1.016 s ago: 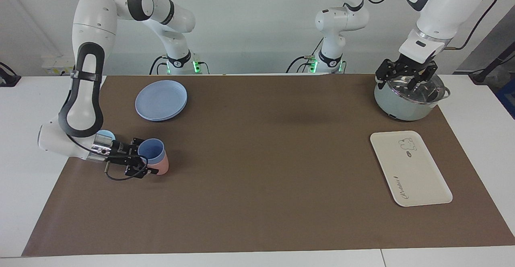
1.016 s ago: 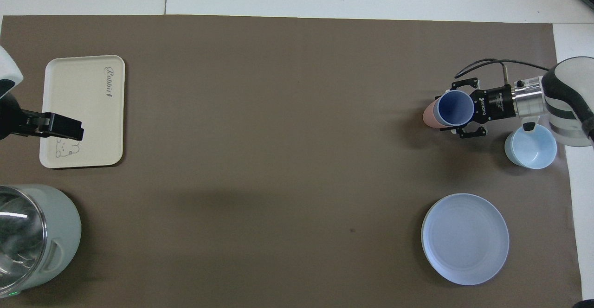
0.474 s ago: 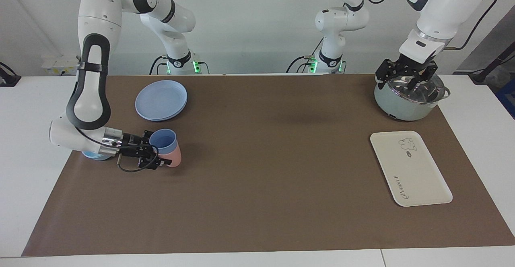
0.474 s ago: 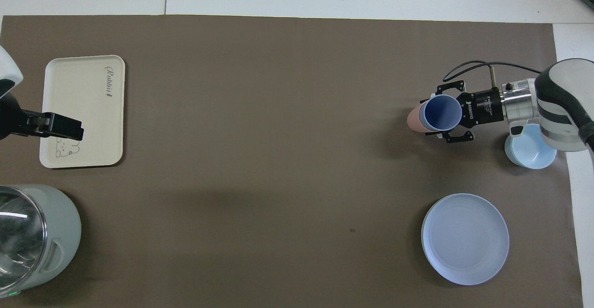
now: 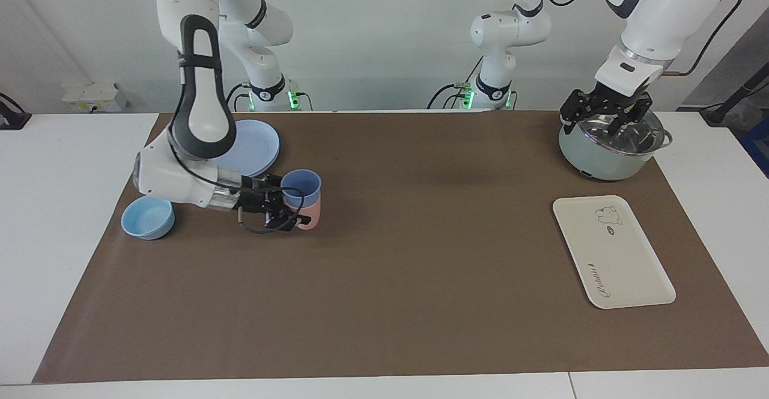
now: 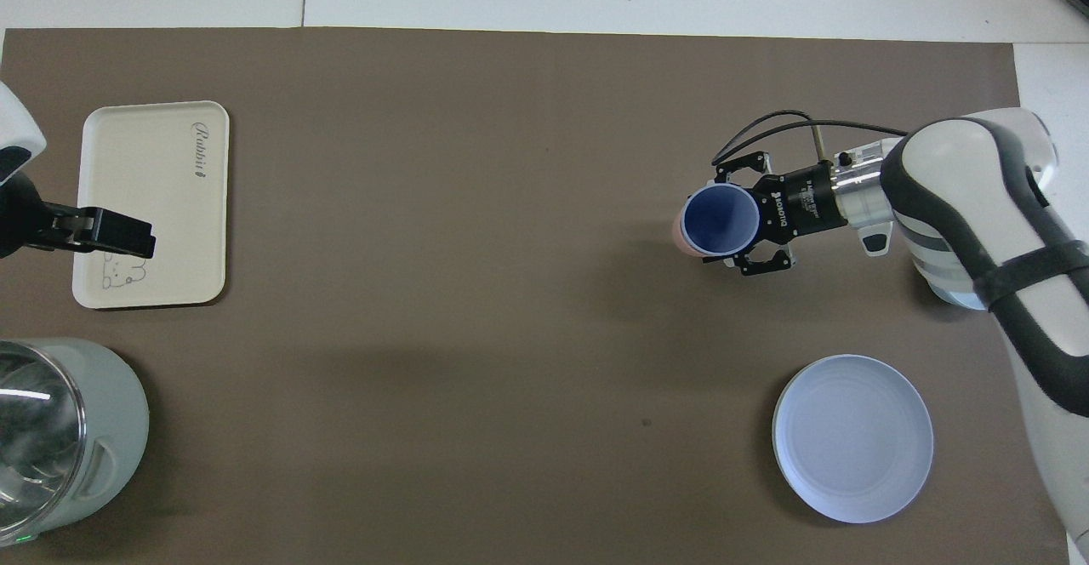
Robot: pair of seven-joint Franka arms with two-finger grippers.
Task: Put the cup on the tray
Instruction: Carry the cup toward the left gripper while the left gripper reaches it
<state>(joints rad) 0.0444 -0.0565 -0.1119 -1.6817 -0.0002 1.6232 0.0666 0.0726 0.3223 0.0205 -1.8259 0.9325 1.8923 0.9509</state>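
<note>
The blue cup (image 5: 300, 184) sits nested in a pink tumbler (image 5: 310, 217). My right gripper (image 5: 289, 207) is shut on this stack from the side and holds it low over the mat, beside the round plate. In the overhead view the cup (image 6: 721, 220) shows its open mouth between the right gripper's (image 6: 738, 214) fingers. The cream tray (image 5: 613, 252) lies flat and bare at the left arm's end of the table; it also shows in the overhead view (image 6: 153, 165). My left gripper (image 5: 604, 113) waits open above the tray.
A pale green pot with a glass lid (image 5: 607, 152) stands nearer the robots than the tray. A round blue plate (image 5: 255, 146) and a light-blue bowl (image 5: 148, 219) lie at the right arm's end.
My right gripper has carried the stacked blue and pink cups away from the bowl toward the table's middle, and the stack now stands more upright. The left arm has not moved.
</note>
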